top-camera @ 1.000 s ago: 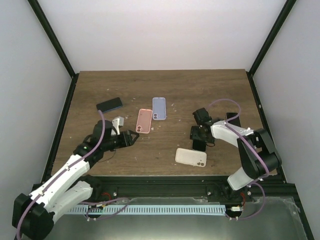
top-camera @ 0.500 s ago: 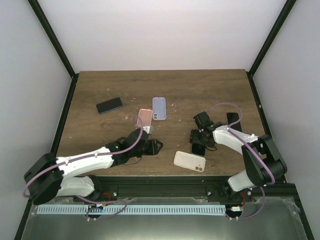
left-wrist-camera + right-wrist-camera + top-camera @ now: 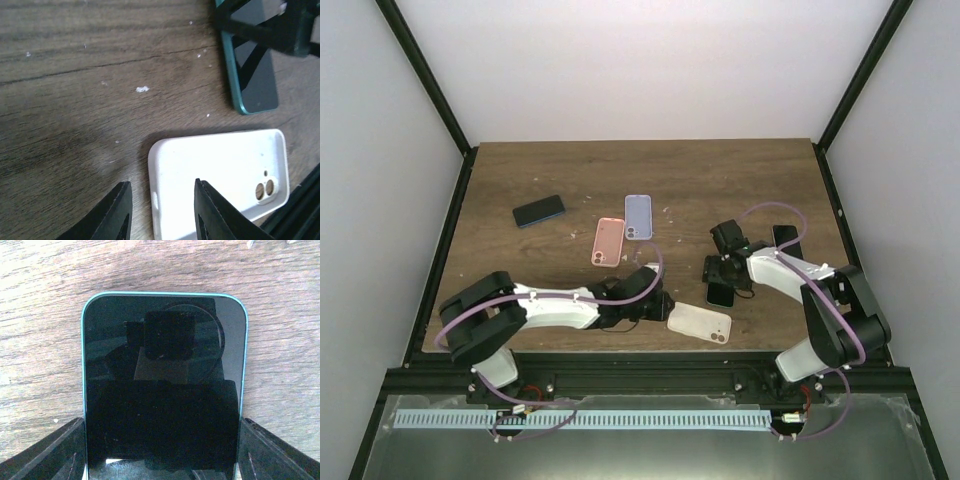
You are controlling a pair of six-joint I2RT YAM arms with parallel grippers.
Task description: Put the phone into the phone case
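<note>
A teal-edged phone [image 3: 165, 380] with a dark screen lies face up on the wooden table, seen in the top view [image 3: 720, 292] too. My right gripper [image 3: 724, 274] has one finger against each long side of it and is shut on it. A white phone case [image 3: 700, 322] lies open side up near the front edge, camera holes to the right. My left gripper [image 3: 660, 305] is open, low over the table, its fingertips [image 3: 117, 210] straddling the case's left end [image 3: 220, 180] without touching it. The phone also shows at the top right of the left wrist view [image 3: 252, 75].
A pink case [image 3: 608, 241] and a lavender case [image 3: 638, 216] lie mid-table. A dark phone [image 3: 539, 210] lies at the far left. A small black object [image 3: 785, 236] lies behind the right arm. The table's front edge is just beyond the white case.
My left arm has swung right along the front of the table and reached the white case's left end. My right gripper stays on the phone, which has barely shifted.
</note>
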